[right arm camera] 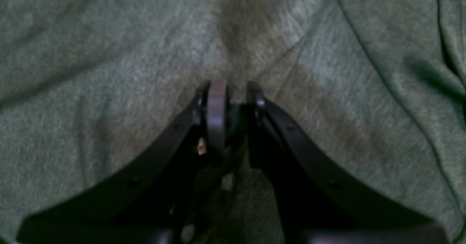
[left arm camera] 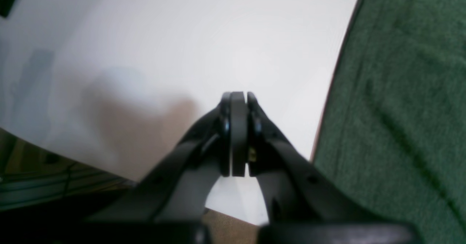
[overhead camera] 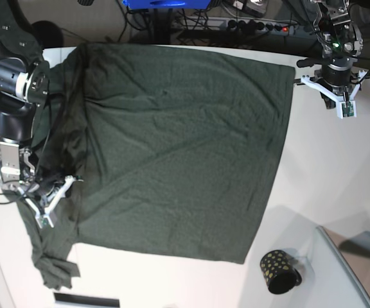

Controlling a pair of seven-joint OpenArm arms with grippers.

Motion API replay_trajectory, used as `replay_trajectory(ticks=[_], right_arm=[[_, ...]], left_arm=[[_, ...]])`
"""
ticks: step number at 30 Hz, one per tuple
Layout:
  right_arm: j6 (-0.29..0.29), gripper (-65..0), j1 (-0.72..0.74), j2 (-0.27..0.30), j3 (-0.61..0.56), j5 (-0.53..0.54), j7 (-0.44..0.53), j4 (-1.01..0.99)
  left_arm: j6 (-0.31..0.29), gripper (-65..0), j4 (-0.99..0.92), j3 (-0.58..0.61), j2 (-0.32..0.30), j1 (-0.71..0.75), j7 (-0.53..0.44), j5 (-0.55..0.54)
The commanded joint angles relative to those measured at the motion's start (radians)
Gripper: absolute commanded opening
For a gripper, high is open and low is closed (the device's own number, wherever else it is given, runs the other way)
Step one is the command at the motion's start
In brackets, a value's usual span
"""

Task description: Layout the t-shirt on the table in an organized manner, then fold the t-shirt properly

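The dark green t-shirt (overhead camera: 178,147) lies spread over most of the white table (overhead camera: 329,173), with its left side bunched into folds. My right gripper (right arm camera: 231,91) is down on that bunched left side, with fabric between its nearly closed jaws; it also shows in the base view (overhead camera: 53,186). My left gripper (left arm camera: 238,98) is shut and empty over bare table, just beside the shirt's edge (left arm camera: 393,91). In the base view it (overhead camera: 333,80) is off the shirt's far right corner.
A small black cup with gold dots (overhead camera: 278,271) stands near the front right, just off the shirt's lower corner. A grey tray edge (overhead camera: 345,263) sits at the bottom right. Cables and a power strip (overhead camera: 255,25) lie behind the table.
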Motion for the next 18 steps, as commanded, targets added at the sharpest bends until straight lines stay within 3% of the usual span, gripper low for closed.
replay_trajectory(ticks=[1, 3, 9, 14, 18], right_arm=[[-0.007, -59.3, 0.033, 0.009, 0.003, 0.012, 0.019, 0.019], [-0.007, -65.0, 0.033, 0.009, 0.004, 0.012, 0.019, 0.019], [0.004, -64.7, -0.015, 0.001, 0.000, 0.012, -0.040, 0.151], [0.133, -64.7, -0.121, -0.080, -0.013, 0.009, -0.157, 0.408], [0.160, -64.7, -0.223, -0.111, -0.160, 0.010, -0.228, 0.573]], left_arm=[[0.005, -65.0, 0.015, -0.004, -0.010, 0.000, -0.016, 0.003], [0.005, -65.0, 0.015, -0.007, -0.010, 0.000, -0.016, 0.003], [0.005, -65.0, 0.015, -0.010, -0.012, -0.002, -0.016, 0.003], [0.005, -65.0, 0.015, -0.002, -0.012, -0.006, -0.016, 0.003], [0.005, -65.0, 0.015, -0.001, -0.012, -0.028, -0.012, 0.005]])
